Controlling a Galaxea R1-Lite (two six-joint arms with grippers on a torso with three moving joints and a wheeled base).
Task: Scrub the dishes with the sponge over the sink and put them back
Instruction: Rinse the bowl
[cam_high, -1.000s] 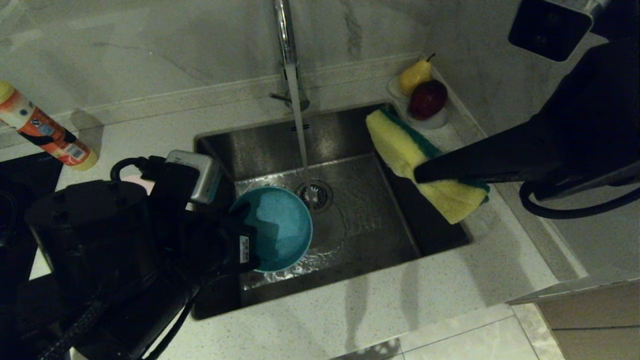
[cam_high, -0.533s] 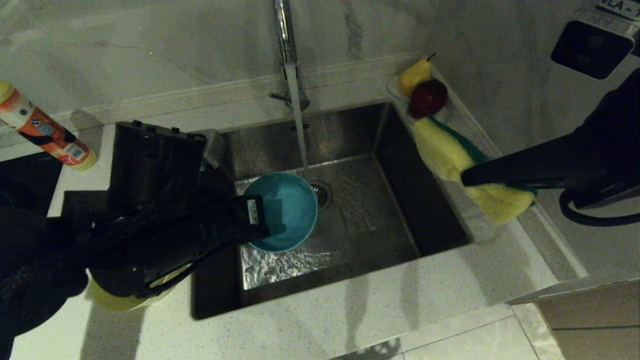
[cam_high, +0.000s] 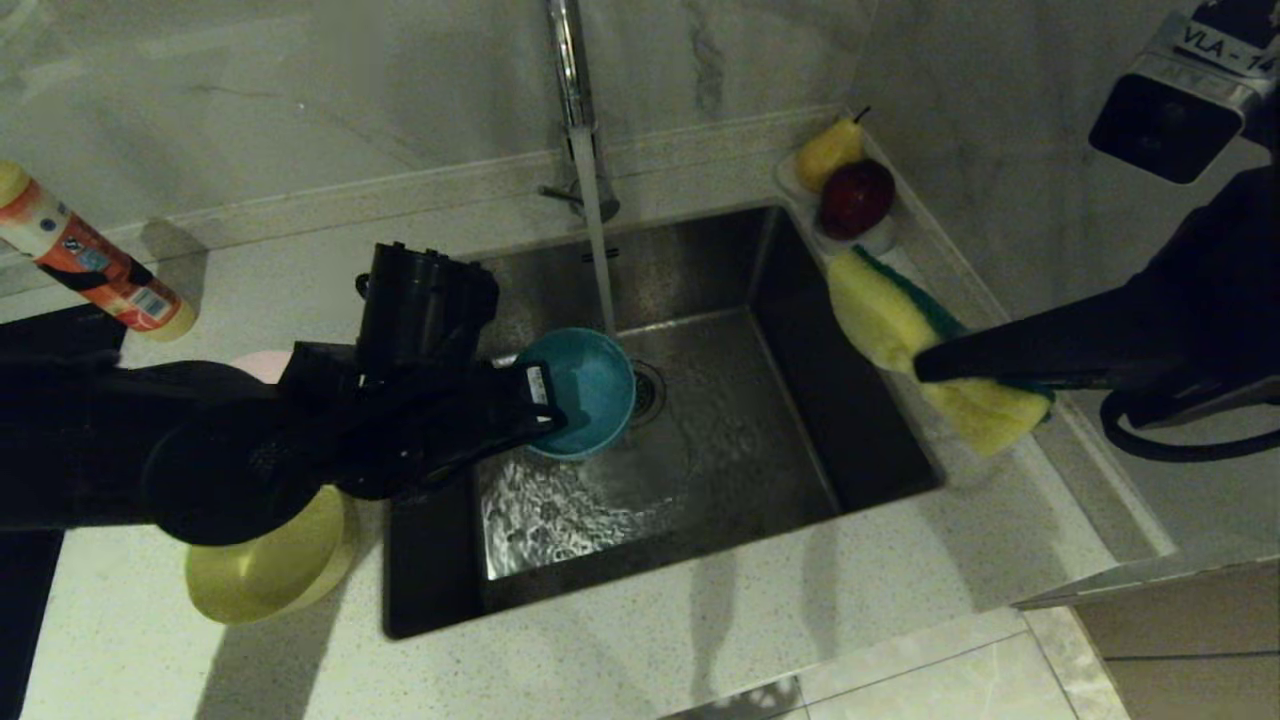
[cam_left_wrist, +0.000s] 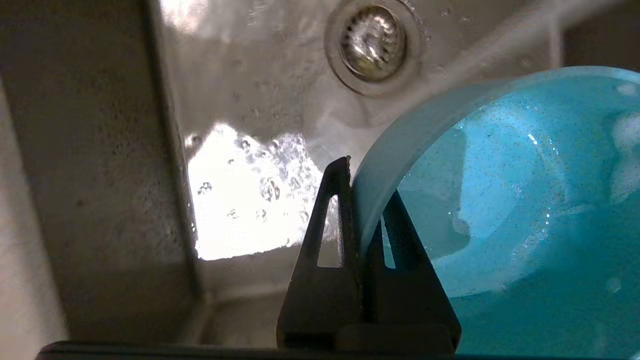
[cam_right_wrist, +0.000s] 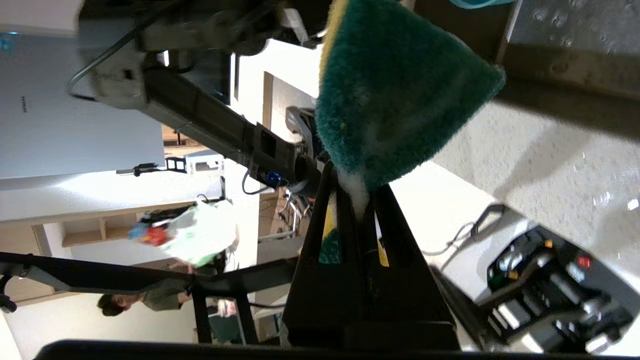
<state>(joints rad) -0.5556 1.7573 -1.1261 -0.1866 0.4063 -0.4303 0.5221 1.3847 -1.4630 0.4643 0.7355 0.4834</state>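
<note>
Over the sink (cam_high: 745, 450), my left gripper (cam_high: 548, 412) is shut on the rim of the light blue bowl (cam_high: 588, 388). The bowl is tilted beside the water stream from the tap (cam_high: 570, 90). In the left wrist view one finger lies outside and one inside the wet bowl (cam_left_wrist: 500, 200), and the left gripper (cam_left_wrist: 365, 185) pinches its wall. My right gripper (cam_high: 925, 365) is shut on the sponge (cam_high: 895, 320) above the counter right of the sink. The sponge's green face (cam_right_wrist: 395, 95) shows above the right gripper (cam_right_wrist: 357, 187). A yellow bowl (cam_high: 270, 570) and a pink bowl (cam_high: 262, 365) sit left of the sink.
Water runs over the basin floor round the drain (cam_high: 648, 392). A clear dish with a pear and a red fruit (cam_high: 855, 195) stands at the sink's back right corner. An orange bottle (cam_high: 90, 265) stands at the far left, above a black hob (cam_high: 40, 340).
My left arm has swung and carried the blue bowl back toward the water stream, uncovering the yellow bowl. My right gripper moved the sponge right, from the sink's edge to over the counter.
</note>
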